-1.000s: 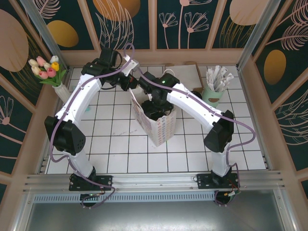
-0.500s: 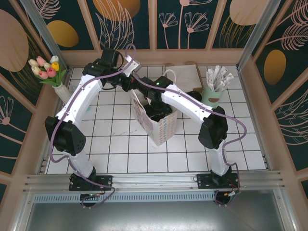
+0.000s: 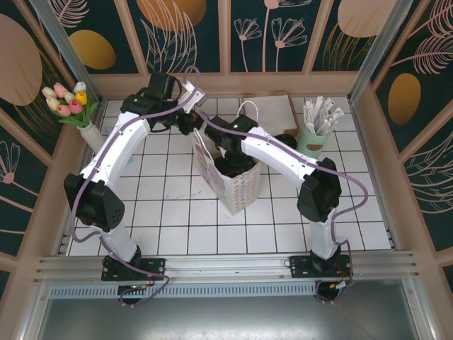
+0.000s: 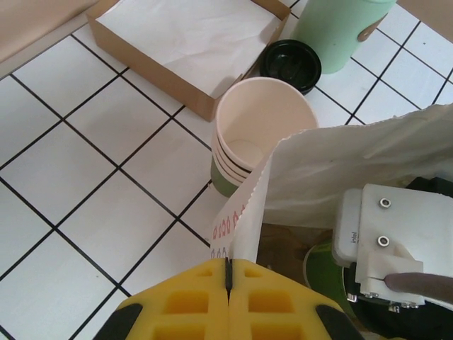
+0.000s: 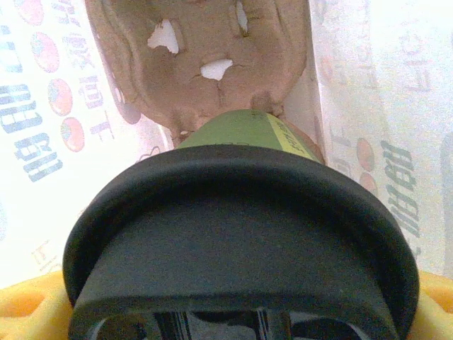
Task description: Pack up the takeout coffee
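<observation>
Found a white printed paper bag (image 3: 237, 185) at the centre of the top view, mouth open, standing on the white tiled table (image 3: 163, 212). Pinched the bag's upper-left rim with the left gripper (image 3: 192, 127), jaws pressed together on the paper. Saw the same in the left wrist view, bottom centre: left gripper (image 4: 228, 287) with its yellow fingers meeting on the bag's (image 4: 340, 163) printed edge.

Reached down through the bag's mouth with the right gripper (image 3: 230, 157). Held the takeout coffee (image 5: 237, 234) there, inside the bag. Kept the jaws of the right gripper (image 5: 230, 312) spread wide around the cup's round black lid, a yellow pad at each lower corner of the right wrist view, both against the lid's sides. Saw the cup's dark green wall beyond the lid, its base at a brown moulded pulp carrier (image 5: 198, 64) on the bag's floor, upper middle of that frame. Could not tell whether seated in the carrier or just above it.

Noted, upper right of the top view, a flat cardboard box (image 3: 272, 110) lined with white paper, a loose black lid (image 3: 287, 138) and, just beside it, a pale mint cup (image 3: 313, 138) of white sticks. Noted a stack of cream-lined green cups (image 4: 258, 131) at the middle of the left wrist view, between box and bag. Noted a vase of tulips (image 3: 71, 103) at the upper left of the top view.
</observation>
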You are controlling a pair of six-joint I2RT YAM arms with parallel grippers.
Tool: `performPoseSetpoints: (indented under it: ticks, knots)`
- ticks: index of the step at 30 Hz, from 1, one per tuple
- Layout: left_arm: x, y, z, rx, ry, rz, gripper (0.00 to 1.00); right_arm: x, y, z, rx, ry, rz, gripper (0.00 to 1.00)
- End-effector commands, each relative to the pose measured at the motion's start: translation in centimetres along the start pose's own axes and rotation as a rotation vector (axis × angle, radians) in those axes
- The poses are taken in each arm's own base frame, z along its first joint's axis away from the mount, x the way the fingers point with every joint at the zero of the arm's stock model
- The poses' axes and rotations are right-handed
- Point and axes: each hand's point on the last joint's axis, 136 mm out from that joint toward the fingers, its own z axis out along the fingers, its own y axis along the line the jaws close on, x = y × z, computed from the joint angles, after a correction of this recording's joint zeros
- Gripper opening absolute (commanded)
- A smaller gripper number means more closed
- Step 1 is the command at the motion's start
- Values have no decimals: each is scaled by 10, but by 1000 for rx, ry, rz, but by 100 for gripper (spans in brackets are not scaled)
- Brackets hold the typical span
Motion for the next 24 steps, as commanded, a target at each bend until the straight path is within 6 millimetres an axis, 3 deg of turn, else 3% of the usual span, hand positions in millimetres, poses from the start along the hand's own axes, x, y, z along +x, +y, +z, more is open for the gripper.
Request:
performPoseSetpoints:
  ticks: [1, 14, 24]
  knots:
    - [-16, -3, -20, -36, -69, 35, 0, 17, -8, -8, 22, 46, 25, 72]
    - [-15, -8, -14, 14, -72, 31, 0, 16, -8, 14, 16, 81, 2, 72]
    - [-10, 3, -7, -31, -54, -7, 0, 18, -14, 11, 38, 65, 3, 72]
